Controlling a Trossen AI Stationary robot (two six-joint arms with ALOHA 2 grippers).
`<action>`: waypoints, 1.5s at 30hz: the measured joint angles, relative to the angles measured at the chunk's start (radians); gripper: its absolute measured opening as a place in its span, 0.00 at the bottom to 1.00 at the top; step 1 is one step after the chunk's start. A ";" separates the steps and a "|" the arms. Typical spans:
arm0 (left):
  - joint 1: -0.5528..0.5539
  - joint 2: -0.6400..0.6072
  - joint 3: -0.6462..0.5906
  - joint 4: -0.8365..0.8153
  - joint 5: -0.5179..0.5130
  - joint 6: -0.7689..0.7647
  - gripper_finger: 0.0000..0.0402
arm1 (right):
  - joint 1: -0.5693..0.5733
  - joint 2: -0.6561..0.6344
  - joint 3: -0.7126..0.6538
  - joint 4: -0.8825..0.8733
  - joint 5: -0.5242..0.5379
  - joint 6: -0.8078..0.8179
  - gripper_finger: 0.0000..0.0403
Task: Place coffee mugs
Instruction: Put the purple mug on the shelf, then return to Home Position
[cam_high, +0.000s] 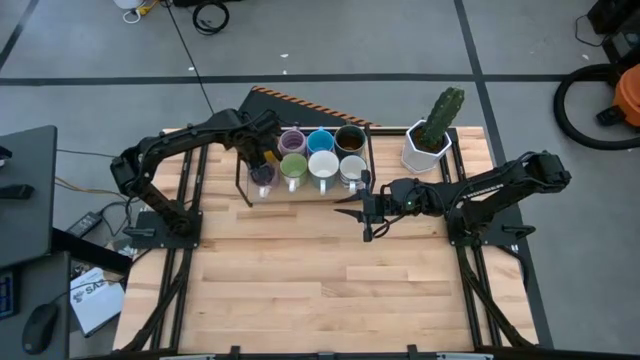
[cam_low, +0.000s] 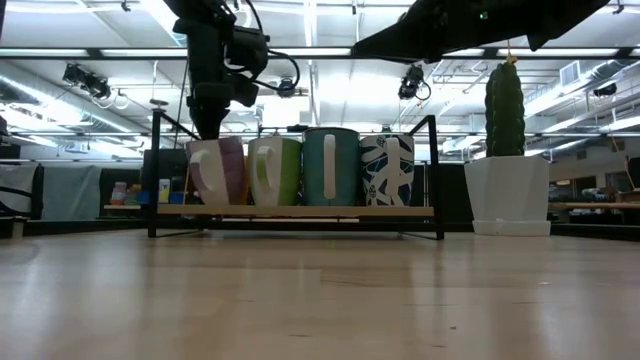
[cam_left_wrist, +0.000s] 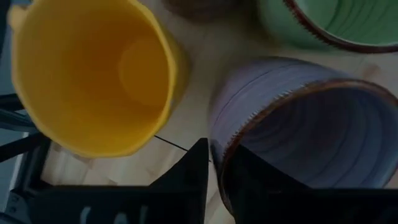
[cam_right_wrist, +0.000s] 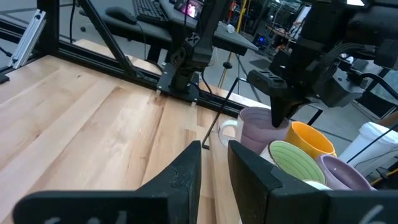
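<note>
A black wire rack with a wooden shelf (cam_low: 300, 211) stands at the table's far middle and holds several mugs upright in two rows. My left gripper (cam_left_wrist: 214, 155) points down at the rack's left end. Its fingers are on either side of the rim of the front purple mug (cam_left_wrist: 311, 130), which is tilted at the shelf. The orange mug (cam_left_wrist: 93, 74) stands behind it and a green mug (cam_left_wrist: 336, 22) beside it. My right gripper (cam_high: 362, 205) hovers level just in front of the rack's right part, open by a narrow gap with nothing in it. My left gripper comes from above with one finger (cam_left_wrist: 193, 174) outside the purple mug's wall and the other inside, at the rim's back side. Whether the fingers touch the wall I cannot tell. The mug is tilted at the rack's shelf.
A white angular pot with a green cactus (cam_high: 428, 145) stands right of the rack at the far right. The rack's black end posts (cam_low: 155, 170) rise beside the outer mugs. The near half of the wooden table (cam_high: 330, 290) is bare planks.
</note>
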 joint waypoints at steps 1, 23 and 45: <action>0.000 0.000 0.000 0.002 -0.008 -0.001 0.14 | 0.000 0.000 0.000 0.000 0.000 0.000 0.21; -0.003 0.000 0.000 0.013 -0.086 0.007 0.21 | 0.000 0.001 0.000 0.000 0.001 0.000 0.21; -0.044 -0.008 0.105 -0.040 -0.103 0.014 0.21 | 0.000 0.001 0.000 -0.007 0.007 -0.002 0.21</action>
